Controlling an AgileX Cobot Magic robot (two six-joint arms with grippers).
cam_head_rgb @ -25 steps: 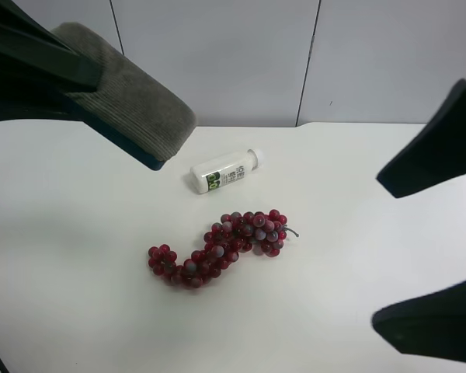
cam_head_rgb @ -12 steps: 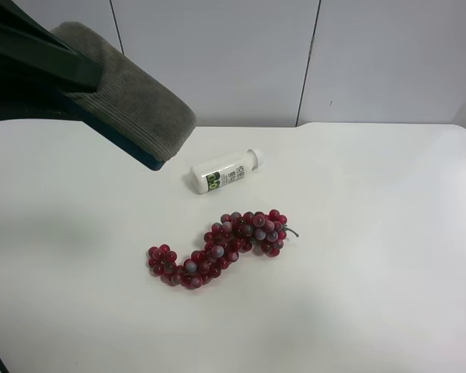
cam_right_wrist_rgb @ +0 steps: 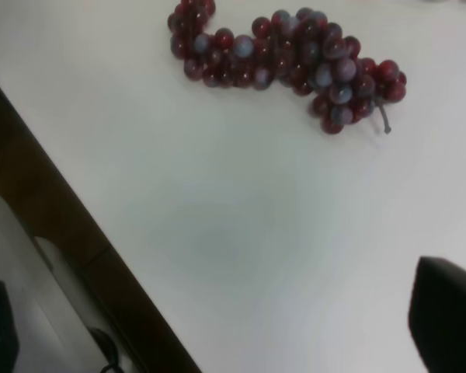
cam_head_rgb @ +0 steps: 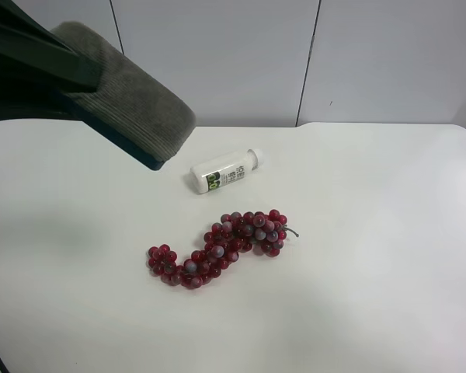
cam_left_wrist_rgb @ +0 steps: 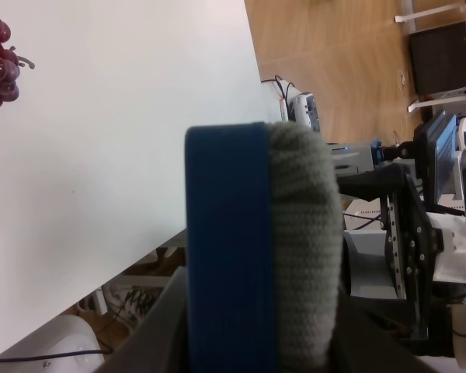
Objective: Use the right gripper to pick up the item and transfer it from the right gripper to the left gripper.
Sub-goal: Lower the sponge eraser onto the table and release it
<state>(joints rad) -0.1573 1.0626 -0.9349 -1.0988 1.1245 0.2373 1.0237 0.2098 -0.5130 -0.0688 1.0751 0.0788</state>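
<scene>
The item (cam_head_rgb: 136, 97), a grey felt block on a blue base, is held high above the table's far left corner in the exterior high view. My left gripper (cam_head_rgb: 66, 81) is shut on it. In the left wrist view the item (cam_left_wrist_rgb: 256, 241) fills the middle, blue base beside grey felt, clamped between the blurred fingers (cam_left_wrist_rgb: 167, 326). Of my right gripper only the two black fingertips show at the edges of the right wrist view, with nothing between the jaws. It hangs above the table near the grapes (cam_right_wrist_rgb: 295, 54) and is out of the exterior high view.
A string of dark red grapes (cam_head_rgb: 217, 247) lies mid-table. A white bottle (cam_head_rgb: 224, 172) with a green-black label lies on its side behind it. The white table (cam_head_rgb: 357, 233) ends at a wall behind. The right wrist view shows a table edge (cam_right_wrist_rgb: 85, 233) with floor beyond.
The open right gripper, at the exterior high view's right edge 1.0 s ago, has drawn out of that view. The left gripper and the item have not moved.
</scene>
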